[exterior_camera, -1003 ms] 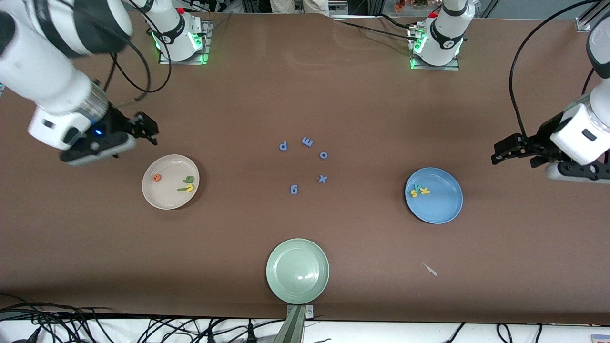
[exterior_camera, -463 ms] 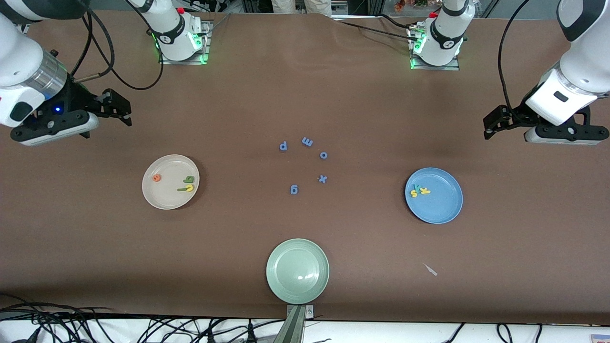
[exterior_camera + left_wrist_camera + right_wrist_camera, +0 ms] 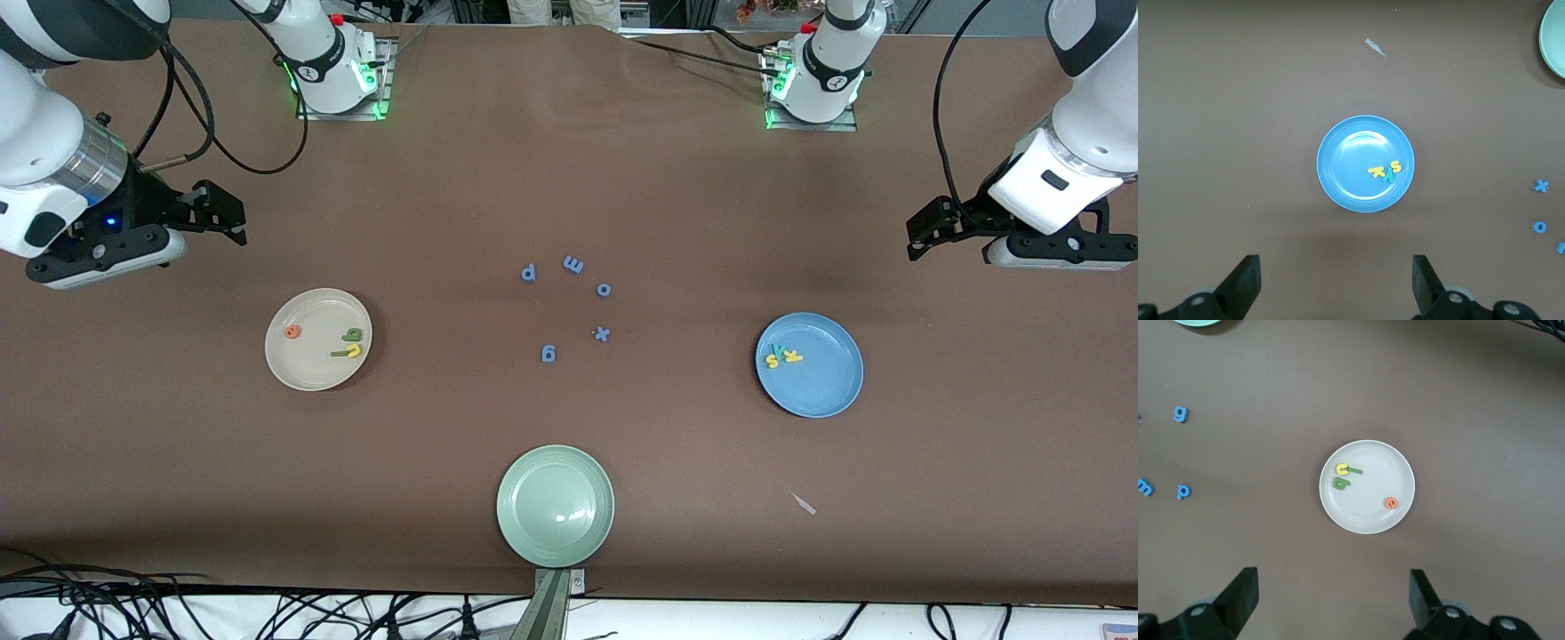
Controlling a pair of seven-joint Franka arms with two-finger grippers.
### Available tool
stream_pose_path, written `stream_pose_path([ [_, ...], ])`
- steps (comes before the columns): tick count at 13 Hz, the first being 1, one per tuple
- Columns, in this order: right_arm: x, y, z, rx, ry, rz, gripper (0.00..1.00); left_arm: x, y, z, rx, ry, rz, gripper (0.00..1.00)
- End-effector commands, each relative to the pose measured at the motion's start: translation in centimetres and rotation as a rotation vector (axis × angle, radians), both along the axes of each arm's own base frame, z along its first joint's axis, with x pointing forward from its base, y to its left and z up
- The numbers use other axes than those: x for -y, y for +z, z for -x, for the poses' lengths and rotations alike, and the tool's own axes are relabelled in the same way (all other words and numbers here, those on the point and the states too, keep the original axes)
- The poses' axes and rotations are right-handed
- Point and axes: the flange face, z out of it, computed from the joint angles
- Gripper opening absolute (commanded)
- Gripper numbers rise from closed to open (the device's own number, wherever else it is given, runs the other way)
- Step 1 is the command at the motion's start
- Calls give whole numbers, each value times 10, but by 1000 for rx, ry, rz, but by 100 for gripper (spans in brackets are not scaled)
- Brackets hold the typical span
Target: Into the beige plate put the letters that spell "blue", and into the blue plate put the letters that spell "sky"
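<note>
The beige plate [image 3: 311, 369] holds the orange e [image 3: 292, 332], dark green b [image 3: 354, 335], yellow u [image 3: 354, 351] and light green l [image 3: 340, 354]. In the right wrist view the same plate [image 3: 1368, 510] shows these letters, the e [image 3: 1391, 503] apart from the rest. The blue plate [image 3: 822, 384] holds the yellow s [image 3: 772, 362], yellow k [image 3: 790, 357] and teal y [image 3: 781, 350], bunched together; the plate [image 3: 1348, 167] also shows in the left wrist view. My right gripper [image 3: 227, 216] [image 3: 1333, 597] hangs open and empty over bare table at the right arm's end. My left gripper [image 3: 920, 236] [image 3: 1336, 280] hangs open and empty over bare table at the left arm's end.
Several blue letters, among them a p [image 3: 528, 273], an x [image 3: 602, 334] and a g [image 3: 548, 354], lie on the middle of the brown table. A pale green plate [image 3: 555, 471] sits by the front edge. A small pale scrap [image 3: 805, 504] lies nearer the camera than the blue plate.
Both arms have pulled away from the plates toward the table's ends, then settled slightly. Both grippers stay open. No letter or plate has moved.
</note>
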Motion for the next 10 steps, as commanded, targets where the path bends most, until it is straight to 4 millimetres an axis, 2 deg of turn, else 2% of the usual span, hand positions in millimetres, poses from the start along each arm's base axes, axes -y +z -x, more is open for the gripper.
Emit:
stream_pose_path([
  [1, 9, 9, 0, -7, -9, -10, 100, -2, 5, 0, -26, 5, 15, 100],
  [5, 12, 9, -1, -5, -15, -3, 100, -3, 5, 0, -28, 6, 15, 100],
  [8, 27, 15, -3, 13, -54, -11, 100, -3, 5, 0, -28, 8, 15, 100],
  [10, 24, 14, -3, 14, -47, -5, 100, -3, 4, 0, -31, 8, 15, 100],
])
